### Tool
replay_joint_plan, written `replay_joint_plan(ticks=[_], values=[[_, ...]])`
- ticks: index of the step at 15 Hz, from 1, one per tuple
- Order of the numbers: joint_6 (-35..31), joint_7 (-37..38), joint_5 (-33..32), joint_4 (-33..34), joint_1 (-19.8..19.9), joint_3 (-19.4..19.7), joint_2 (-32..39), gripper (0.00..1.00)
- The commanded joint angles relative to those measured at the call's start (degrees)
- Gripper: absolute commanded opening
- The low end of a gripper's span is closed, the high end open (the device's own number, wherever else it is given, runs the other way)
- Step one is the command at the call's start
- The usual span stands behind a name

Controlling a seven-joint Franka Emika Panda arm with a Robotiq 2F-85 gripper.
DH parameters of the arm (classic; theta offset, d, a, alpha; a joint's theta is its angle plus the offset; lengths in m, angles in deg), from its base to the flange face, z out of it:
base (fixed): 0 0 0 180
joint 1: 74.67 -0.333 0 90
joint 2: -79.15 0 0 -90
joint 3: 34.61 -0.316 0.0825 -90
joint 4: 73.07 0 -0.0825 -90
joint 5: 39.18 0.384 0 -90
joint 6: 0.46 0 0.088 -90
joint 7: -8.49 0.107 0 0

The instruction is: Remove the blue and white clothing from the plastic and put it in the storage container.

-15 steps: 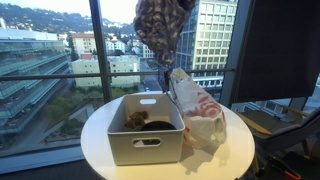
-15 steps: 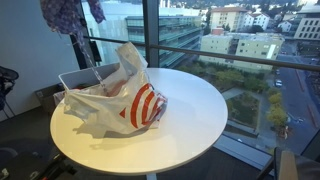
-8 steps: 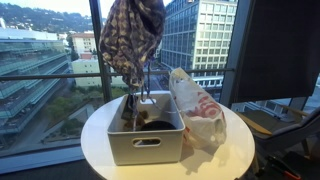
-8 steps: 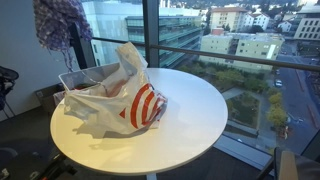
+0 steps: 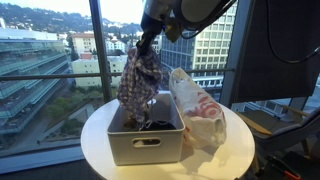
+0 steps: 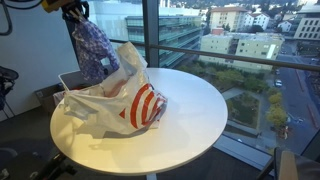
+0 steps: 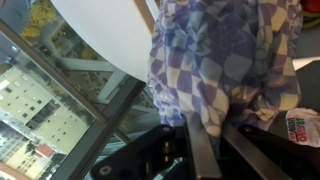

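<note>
Storage container (image 5: 146, 146) on the round table (image 5: 238, 152) takes the blue-and-white clothing (image 5: 140, 82), clear of the plastic bag (image 5: 200, 112) and dangling inside, pinched tight by the gripper (image 5: 149, 42); only further lowering and the release are left, city towers beyond.

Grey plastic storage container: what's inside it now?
The blue and white checkered cloth hangs into it, beside a dark item. The cloth hides part of the inside.

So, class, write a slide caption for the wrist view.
Pincer gripping checked blue-and-white clothing, white table beyond.
</note>
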Motion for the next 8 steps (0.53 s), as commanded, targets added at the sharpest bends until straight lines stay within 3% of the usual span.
replay_joint_plan(ticks=[1,7,8], values=[[-5.5,-6.7,4.7,-2.9,-3.4,5.2,4.2,0.04],[-6.9,-17.4,13.0,-7.2,-5.3,8.1,12.2,0.04],[-6.7,-18.5,13.6,-7.2,-5.4,8.3,12.9,0.30]])
